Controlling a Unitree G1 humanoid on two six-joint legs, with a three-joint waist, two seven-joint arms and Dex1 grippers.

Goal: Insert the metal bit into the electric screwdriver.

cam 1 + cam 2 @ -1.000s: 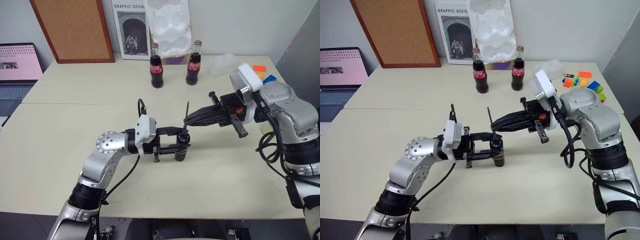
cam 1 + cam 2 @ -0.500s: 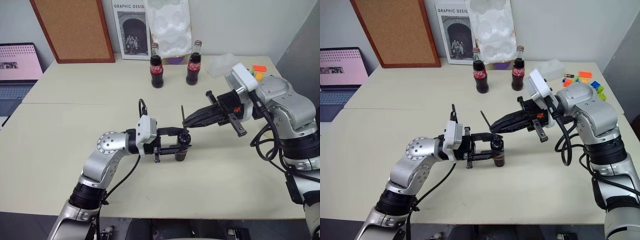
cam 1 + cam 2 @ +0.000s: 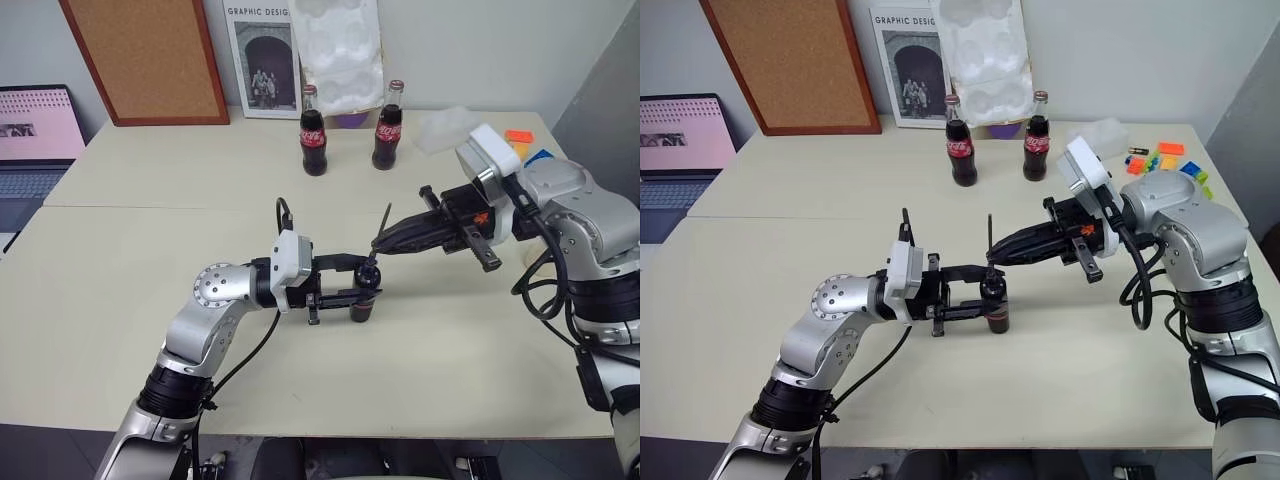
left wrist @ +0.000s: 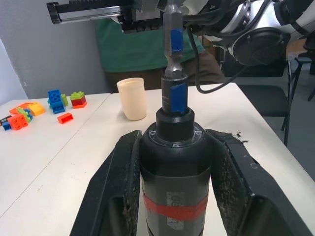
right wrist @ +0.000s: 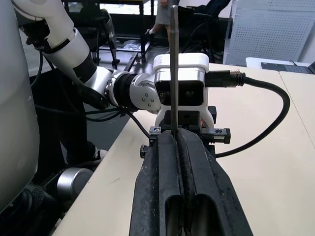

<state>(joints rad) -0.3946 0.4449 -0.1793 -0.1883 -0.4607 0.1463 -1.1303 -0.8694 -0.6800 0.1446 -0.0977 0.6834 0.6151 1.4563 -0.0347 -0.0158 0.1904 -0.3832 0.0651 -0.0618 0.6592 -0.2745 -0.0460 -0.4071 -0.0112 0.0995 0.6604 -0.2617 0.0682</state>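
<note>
Above electric screwdriver (image 3: 364,292), metal bit (image 3: 384,221)

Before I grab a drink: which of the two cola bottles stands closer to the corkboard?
The left cola bottle, in front of the framed poster. The other cola bottle stands further right, by the white foam tray.

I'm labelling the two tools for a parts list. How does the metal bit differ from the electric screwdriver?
The metal bit is a thin silver rod; the electric screwdriver is a thick black cylinder with a red band. The right gripper pinches the bit; the left gripper clamps the screwdriver. Both stand roughly upright.
</note>
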